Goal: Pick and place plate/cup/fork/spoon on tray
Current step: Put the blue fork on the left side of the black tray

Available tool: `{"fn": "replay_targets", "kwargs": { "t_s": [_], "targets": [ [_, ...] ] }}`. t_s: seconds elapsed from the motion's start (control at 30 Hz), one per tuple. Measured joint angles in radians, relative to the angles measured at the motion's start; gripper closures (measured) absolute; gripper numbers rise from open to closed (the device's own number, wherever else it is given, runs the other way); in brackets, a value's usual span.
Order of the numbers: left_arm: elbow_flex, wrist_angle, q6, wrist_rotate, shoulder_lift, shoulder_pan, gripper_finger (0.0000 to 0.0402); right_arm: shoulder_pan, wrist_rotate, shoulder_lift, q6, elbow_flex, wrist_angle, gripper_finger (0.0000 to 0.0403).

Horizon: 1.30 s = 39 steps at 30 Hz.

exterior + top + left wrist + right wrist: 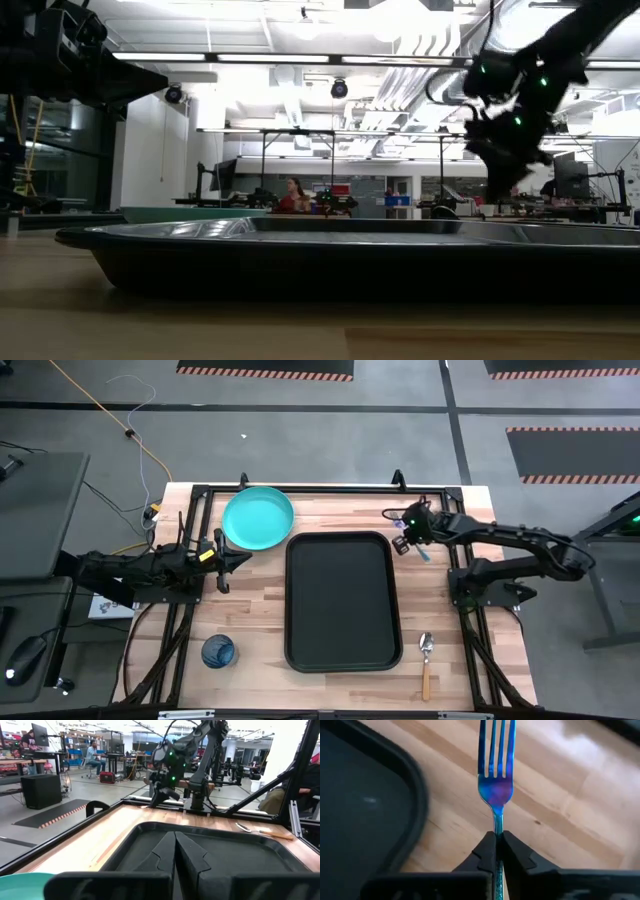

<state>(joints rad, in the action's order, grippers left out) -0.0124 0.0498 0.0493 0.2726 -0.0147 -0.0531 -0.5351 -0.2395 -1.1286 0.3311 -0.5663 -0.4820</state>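
Observation:
The black tray (340, 602) lies in the table's middle. The teal plate (258, 518) lies off its far left corner. The dark blue cup (218, 652) stands at the near left. The orange-handled spoon (426, 663) lies right of the tray's near end. My right gripper (412, 540) is shut on the fork (496, 780) just off the tray's far right corner, above the wood. My left gripper (235, 563) is shut and empty, beside the plate's near edge. My right gripper pinches the fork's thin neck (498, 827) just behind the tine head between its two fingers. The fingers lie along the fork, whose tines point away past the fingertips. In the low view it seems clear of the table; its handle is hidden by the gripper.
A black frame rail (330, 488) runs along the table's far edge. Bare wood lies right of the tray between the fork and the spoon. People and workbenches show in the room beyond the table.

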Motion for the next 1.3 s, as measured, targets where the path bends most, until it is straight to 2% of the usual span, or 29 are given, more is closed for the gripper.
{"fn": "replay_targets", "kwargs": {
  "t_s": [0.17,0.3,0.53,0.63,0.73,0.83,1.13,1.3],
  "targets": [
    [0.0,-0.001,0.0,0.0,0.0,0.0,0.0401,0.109,-0.015,0.002,0.0,-0.062,0.022,0.04],
    [0.0,0.0,0.0,0.0,0.0,0.0,0.0401,0.197,0.028,0.003,0.0,-0.062,0.096,0.0401],
    [0.0,0.0,0.0,0.0,0.0,0.0,0.0401,0.358,0.058,0.073,0.004,0.027,0.267,0.0402],
    [0.0,0.0,0.0,0.0,0.0,0.0,0.0401,0.414,0.076,0.125,0.009,0.099,0.45,0.0402],
    [0.0,0.0,0.0,0.0,0.0,0.0,0.0401,0.448,0.122,0.146,0.015,0.163,0.659,0.0402],
    [0.0,0.0,0.0,0.0,0.0,0.0,0.0401,0.478,0.135,0.146,0.027,0.184,0.774,0.0402],
    [0.0,0.001,0.0,0.0,0.0,0.0,0.0401,0.552,0.071,0.146,0.0,0.184,0.891,0.0403],
    [0.0,0.01,-0.001,0.0,0.0,0.0,0.0401,0.551,0.078,0.146,-0.037,0.184,0.915,0.0403]
  ]
}}
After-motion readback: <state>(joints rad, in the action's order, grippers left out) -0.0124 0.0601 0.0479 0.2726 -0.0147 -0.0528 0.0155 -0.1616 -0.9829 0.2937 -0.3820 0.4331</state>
